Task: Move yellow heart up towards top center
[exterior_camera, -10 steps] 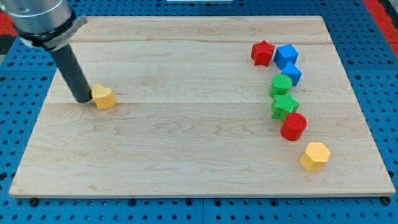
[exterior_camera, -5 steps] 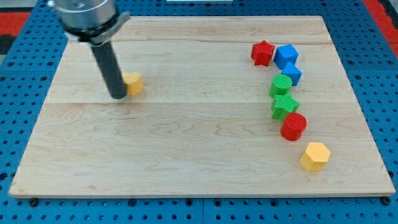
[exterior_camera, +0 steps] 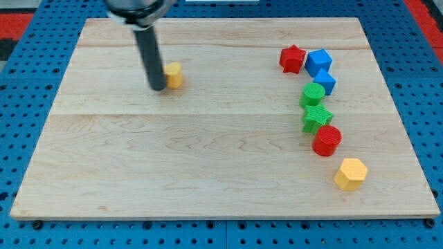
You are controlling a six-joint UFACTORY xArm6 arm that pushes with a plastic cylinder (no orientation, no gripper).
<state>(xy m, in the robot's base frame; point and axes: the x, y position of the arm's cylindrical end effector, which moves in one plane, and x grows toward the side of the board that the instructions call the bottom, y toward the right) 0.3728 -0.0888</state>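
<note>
My tip (exterior_camera: pixel 158 88) rests on the bench (exterior_camera: pixel 208 159) in its far left part, and the dark rod rises from it toward the view's top, where its upper end runs out of the frame. There are no fingers on this arm, only the plain rod, so nothing here can stand apart or clamp together. The yellow heart (exterior_camera: pixel 174 75) sits touching the tip on its right side, a little farther back than the tip's end. The rod hides the heart's left edge, so its full outline cannot be made out. The heart lies left of the bench's middle line, in the far part of the bench but short of its far edge.

All the other blocks are well apart from the tip, in a loose curved line down the right side of the bench. Farthest back is the red star (exterior_camera: pixel 292 59), with a blue cube (exterior_camera: pixel 318 61) just beside it on the right. A second blue block (exterior_camera: pixel 324 81) sits touching the cube on its near side. Nearer comes a green cylinder (exterior_camera: pixel 312 94), then a green star (exterior_camera: pixel 317 117) close against it. A red cylinder (exterior_camera: pixel 327 140) follows, touching or almost touching the green star. Nearest of all, and slightly to the right, a yellow hexagon (exterior_camera: pixel 350 173) stands alone. The bench is pale wood lying on a blue pegboard (exterior_camera: pixel 21 124).
</note>
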